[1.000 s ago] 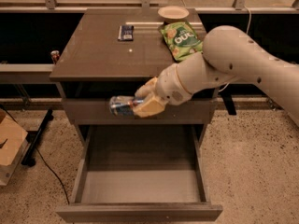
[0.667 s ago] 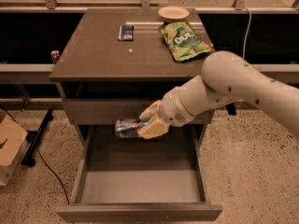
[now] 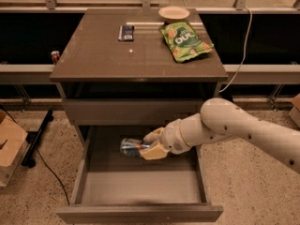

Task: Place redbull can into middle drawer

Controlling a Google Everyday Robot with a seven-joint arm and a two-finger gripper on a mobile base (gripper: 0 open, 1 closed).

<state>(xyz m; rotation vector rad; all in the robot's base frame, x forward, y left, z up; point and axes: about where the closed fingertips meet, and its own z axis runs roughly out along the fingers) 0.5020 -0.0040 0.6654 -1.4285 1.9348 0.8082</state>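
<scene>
Here the redbull can was held on its side, its long axis running left to right, at the open middle drawer. It was over the rear part of the drawer's floor, a little left of the middle, just below the closed upper drawer front. Whether it touched the floor could not be told. The gripper pinched the can's right end, one tan finger above it and one below, so that the can's left end stuck out free toward the drawer's left wall. The white arm reached in from the right, crossing over the drawer's right wall, with its wrist bent down toward the tray.

The drawer was pulled well out toward the camera, its plain front panel nearest and its grey-brown floor bare in front of the can.

Above, on the counter, a green snack bag lay near the right rear corner, with a pale shallow bowl just behind it. A small dark flat object rested left of the bag, well apart from it. A small red-topped object stood beyond the counter's left edge. A white cable hung down on the right side, and a cardboard box sat on the speckled floor at the far left, beside a black cable.
</scene>
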